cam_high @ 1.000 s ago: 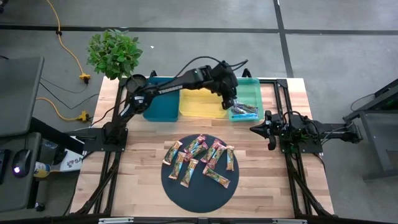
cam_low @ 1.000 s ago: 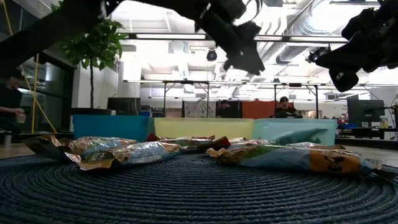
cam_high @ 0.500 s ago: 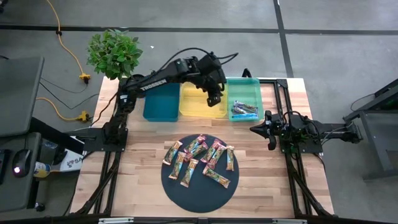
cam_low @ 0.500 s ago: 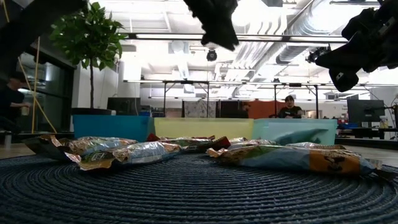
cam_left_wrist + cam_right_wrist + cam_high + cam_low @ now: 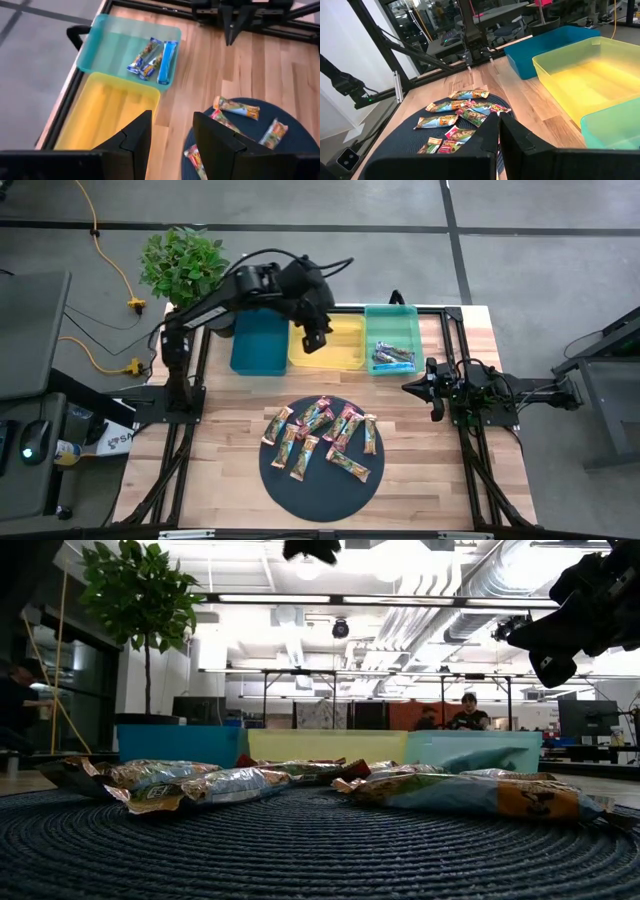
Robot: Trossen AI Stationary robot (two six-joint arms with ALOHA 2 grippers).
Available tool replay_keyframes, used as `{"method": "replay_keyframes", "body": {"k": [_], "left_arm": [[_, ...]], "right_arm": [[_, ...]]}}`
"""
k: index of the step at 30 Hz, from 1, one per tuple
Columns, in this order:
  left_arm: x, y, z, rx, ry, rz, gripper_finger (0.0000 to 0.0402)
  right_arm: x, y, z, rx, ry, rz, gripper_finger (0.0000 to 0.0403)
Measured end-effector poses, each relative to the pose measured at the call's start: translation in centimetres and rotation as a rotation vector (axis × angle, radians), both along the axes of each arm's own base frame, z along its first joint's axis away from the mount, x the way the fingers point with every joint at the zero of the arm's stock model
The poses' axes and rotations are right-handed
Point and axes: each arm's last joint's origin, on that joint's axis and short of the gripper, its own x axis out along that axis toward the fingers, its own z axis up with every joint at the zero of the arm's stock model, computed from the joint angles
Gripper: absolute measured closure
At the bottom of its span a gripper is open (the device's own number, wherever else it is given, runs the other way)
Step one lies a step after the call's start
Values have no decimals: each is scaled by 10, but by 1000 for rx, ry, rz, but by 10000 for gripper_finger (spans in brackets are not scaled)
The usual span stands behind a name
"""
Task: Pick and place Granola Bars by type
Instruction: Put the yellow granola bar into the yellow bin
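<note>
The left gripper hangs in the air over the yellow tray, its fingers parted a little with nothing between them. A second ago it was over the teal tray at the table's far right, right above the blue-wrapped bars; since then it has swung back across the row of trays toward the left — a drop-off finished, by the look of it, and the arm returning for the next pick. Those blue bars lie together in the teal tray, while the yellow tray and the blue tray beside it show no bars.

The rest of the Granola Bars are scattered on the dark round mat near the table's front edge, orange-tan and pink-red wrappers mixed — so most of the sorting is left to do.

The right gripper waits at the table's right edge, fingers pressed together and empty. A potted plant stands off the far left corner.
</note>
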Motion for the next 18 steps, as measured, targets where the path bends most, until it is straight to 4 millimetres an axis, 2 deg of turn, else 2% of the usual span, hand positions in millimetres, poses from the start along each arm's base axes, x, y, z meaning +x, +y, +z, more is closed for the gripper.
{"method": "replay_keyframes", "body": {"k": [6, 12, 18], "left_arm": [[-21, -33, 19, 50, -17, 28, 259], [-28, -69, 19, 52, 27, 91, 259], [-33, -110, 14, 110, 83, 78, 259]], "right_arm": [[0, 0, 0, 0, 0, 0, 402], [0, 0, 0, 0, 0, 0, 402], [0, 0, 0, 0, 0, 0, 402]]}}
